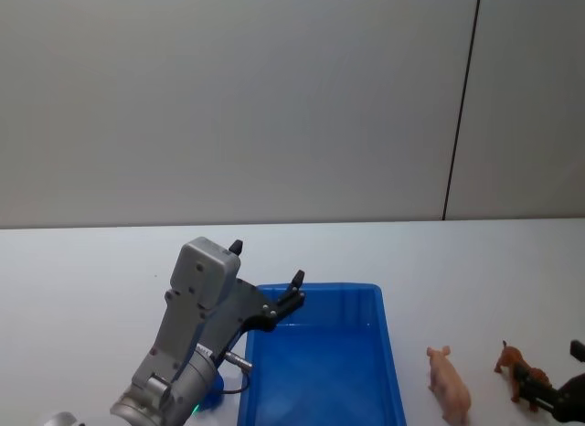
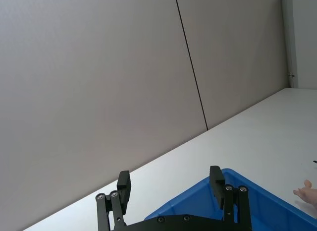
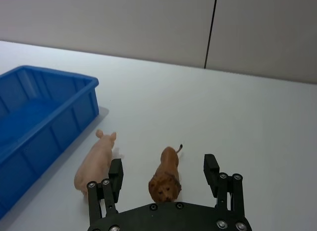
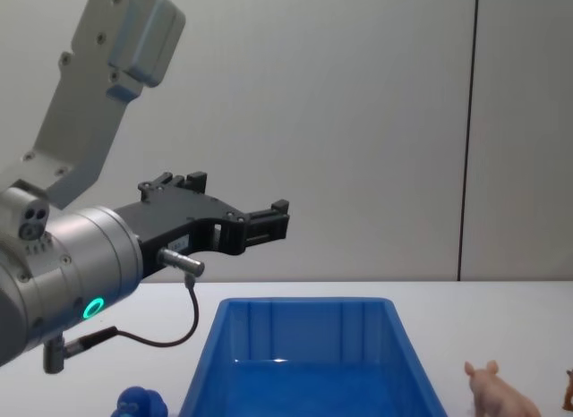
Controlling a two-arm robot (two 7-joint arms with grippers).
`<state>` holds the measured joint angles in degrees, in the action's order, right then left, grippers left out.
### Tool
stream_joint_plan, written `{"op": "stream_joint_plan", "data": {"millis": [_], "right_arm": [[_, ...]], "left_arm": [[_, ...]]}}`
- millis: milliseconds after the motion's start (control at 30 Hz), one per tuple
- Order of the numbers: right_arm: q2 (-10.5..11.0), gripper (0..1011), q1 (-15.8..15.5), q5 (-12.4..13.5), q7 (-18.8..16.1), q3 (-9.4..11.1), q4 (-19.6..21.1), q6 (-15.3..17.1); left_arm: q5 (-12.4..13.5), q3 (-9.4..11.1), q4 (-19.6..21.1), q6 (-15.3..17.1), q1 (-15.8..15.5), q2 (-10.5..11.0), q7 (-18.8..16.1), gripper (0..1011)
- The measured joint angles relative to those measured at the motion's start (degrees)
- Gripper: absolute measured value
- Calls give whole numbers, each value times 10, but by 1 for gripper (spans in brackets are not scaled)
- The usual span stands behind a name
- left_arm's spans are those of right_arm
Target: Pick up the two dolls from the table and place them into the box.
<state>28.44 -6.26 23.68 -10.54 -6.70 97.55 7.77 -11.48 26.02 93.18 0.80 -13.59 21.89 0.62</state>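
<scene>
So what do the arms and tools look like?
The left arm is silver-grey and rounded, with a green ring light and a thin black cable. The left tool is black and two-fingered with bolted links; the right tool matches.

Your left arm (image 1: pixel 187 339) slants up and forward from the lower left of the head view, its grey wrist housing tilted. It carries the left gripper (image 2: pixel 170 177) high in the air, with the black jaws spread wide apart. Your right gripper (image 3: pixel 163 164) sits low at the far right, pointing forward and slightly down, and its jaws are also wide open.
</scene>
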Motion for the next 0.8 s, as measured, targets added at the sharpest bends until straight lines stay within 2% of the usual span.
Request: {"op": "stream_joint_plan", "data": {"millis": [367,567,633,800], "right_arm": [[-2,977,18,12,-37,-1,-44,17],[-7,857,30,16,-47,-4,-65,24],[-9,754,35,18,-50,-5,-72,26],[-13,654,43,21,-57,-7,-87,31]], "left_arm": [[0,0,0,0,0,0,0,1003],[0,0,0,0,0,0,0,1003],[0,0,0,0,0,0,0,1003],[0,0,0,0,0,0,0,1003]]}}
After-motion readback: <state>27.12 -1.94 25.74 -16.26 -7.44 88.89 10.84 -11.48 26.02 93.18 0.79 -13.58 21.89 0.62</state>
